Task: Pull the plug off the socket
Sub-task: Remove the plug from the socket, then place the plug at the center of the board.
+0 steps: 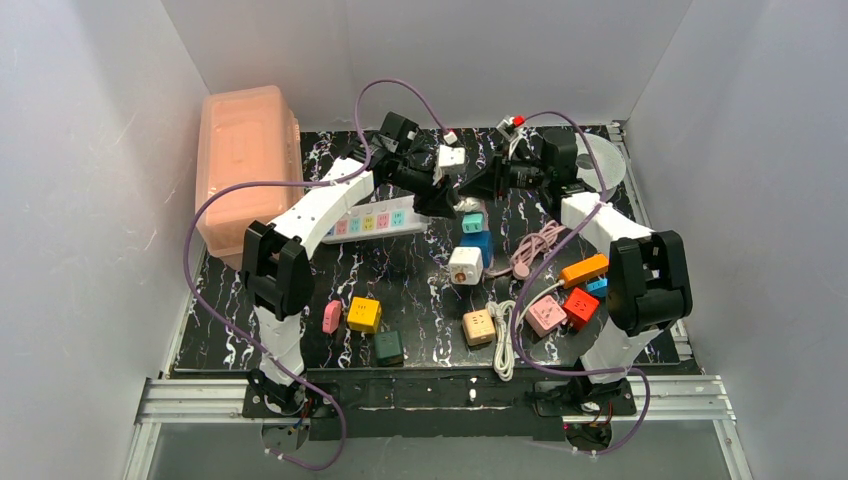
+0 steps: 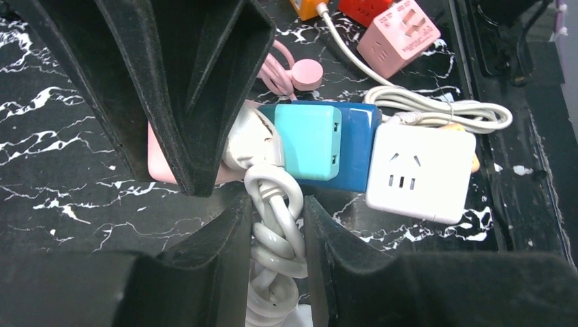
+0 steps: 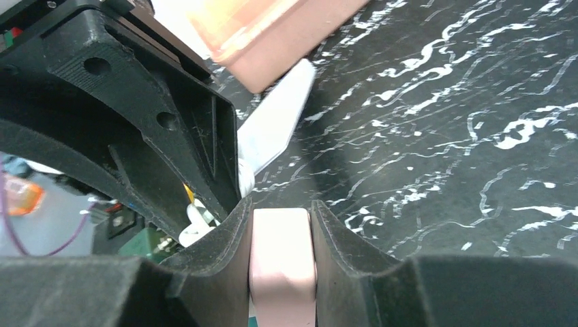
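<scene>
A long white power strip [image 1: 375, 218] with pastel outlet faces lies on the black marbled table left of both grippers. My left gripper [image 1: 440, 200] [image 2: 276, 204] is shut on a coiled white cord [image 2: 276, 231]. The cord ends in a white plug [image 2: 252, 139], which butts against the socket, a pale pink block [image 2: 160, 163]. My right gripper [image 1: 480, 187] [image 3: 281, 208] is shut on that pink block [image 3: 283, 252]. The join between plug and block is hidden by the right fingers [image 2: 198, 102]. I cannot tell whether this cord belongs to the strip.
A teal cube [image 1: 473, 222], a blue cube [image 1: 477, 245] and a white cube [image 1: 465, 265] sit just below the grippers. A peach lidded box [image 1: 245, 165] stands at the left. Yellow [image 1: 364, 314], green [image 1: 388, 347], beige [image 1: 479, 327], pink [image 1: 546, 314], red [image 1: 580, 307] cubes, an orange block [image 1: 584, 268] and cables [image 1: 503, 345] lie nearer.
</scene>
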